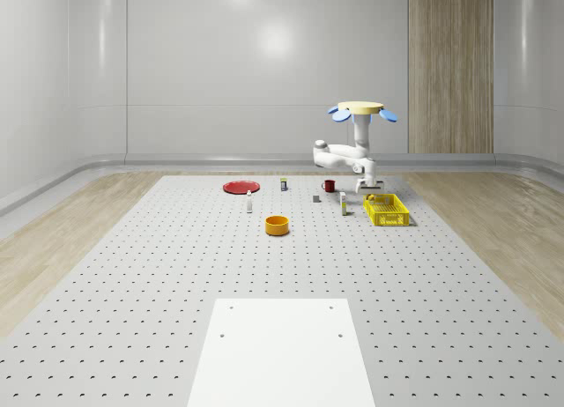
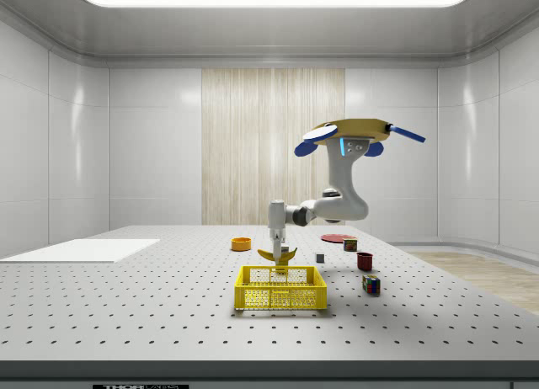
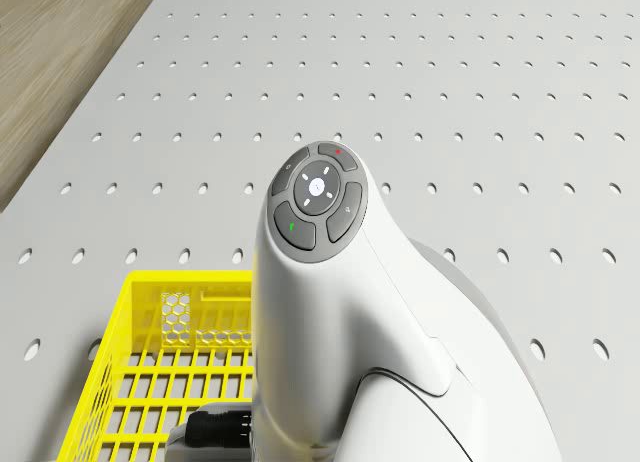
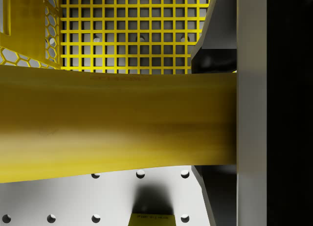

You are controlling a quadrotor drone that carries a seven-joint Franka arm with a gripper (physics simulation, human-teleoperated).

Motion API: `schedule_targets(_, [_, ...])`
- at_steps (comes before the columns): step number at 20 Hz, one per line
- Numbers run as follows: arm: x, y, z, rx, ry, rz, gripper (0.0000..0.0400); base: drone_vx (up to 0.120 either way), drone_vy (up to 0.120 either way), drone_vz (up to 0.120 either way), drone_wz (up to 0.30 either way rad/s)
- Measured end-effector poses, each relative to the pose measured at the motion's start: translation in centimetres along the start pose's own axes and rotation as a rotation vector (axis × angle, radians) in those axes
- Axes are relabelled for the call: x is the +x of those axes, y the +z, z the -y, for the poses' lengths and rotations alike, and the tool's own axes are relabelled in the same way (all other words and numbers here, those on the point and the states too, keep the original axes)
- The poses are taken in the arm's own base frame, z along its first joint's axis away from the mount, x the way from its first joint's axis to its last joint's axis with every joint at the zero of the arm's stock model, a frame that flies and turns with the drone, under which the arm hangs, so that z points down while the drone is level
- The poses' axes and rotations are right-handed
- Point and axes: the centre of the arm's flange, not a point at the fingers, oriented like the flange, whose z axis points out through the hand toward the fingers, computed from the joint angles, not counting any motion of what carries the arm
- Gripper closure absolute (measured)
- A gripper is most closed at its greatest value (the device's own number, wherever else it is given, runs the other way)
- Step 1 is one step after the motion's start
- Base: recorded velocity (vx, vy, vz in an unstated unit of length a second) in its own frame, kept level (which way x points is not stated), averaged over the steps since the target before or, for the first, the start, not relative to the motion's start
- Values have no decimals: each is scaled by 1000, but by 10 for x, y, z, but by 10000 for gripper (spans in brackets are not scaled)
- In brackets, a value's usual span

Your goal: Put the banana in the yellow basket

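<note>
Closest to your wrist camera, the banana (image 4: 117,123) is lying crosswise, and the tool (image 2: 277,249) is clenching it, one finger (image 4: 252,108) pressing against its side. Beyond it you are seeing the yellow mesh floor of the basket (image 4: 137,30), with bare perforated table (image 4: 112,196) on the nearer side, so the banana is hanging over the basket's edge zone rather than resting inside.

From the side, you are watching the banana (image 2: 279,256) hanging just above the basket (image 2: 280,289), not touching its rim, with the tool pointing straight down at it. The drone (image 2: 349,137) is hovering in the air, up and off toward the side view's right of the basket, above the red cup (image 2: 365,260) and the small cube (image 2: 371,284), its arm (image 2: 333,206) reaching down and across to the basket.

In the whole-scene view, you are seeing the drone (image 1: 361,112) hovering behind the basket (image 1: 388,210). Farther from the basket, toward that view's left, an orange bowl (image 1: 278,225) and a red plate (image 1: 241,187) are sitting on the table (image 1: 176,275).
</note>
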Motion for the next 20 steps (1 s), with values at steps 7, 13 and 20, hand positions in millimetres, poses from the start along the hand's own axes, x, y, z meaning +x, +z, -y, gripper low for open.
schedule_targets(7, [0, 0, 0, 0, 0, 0, 207, 0, 120, -34, 0])
schedule_targets(13, [0, 0, 0, 0, 0, 0, 207, 0, 120, 0, 0])
schedule_targets(20, [0, 2, 0, 0, 0, 0, 207, 0, 80, 0, 0])
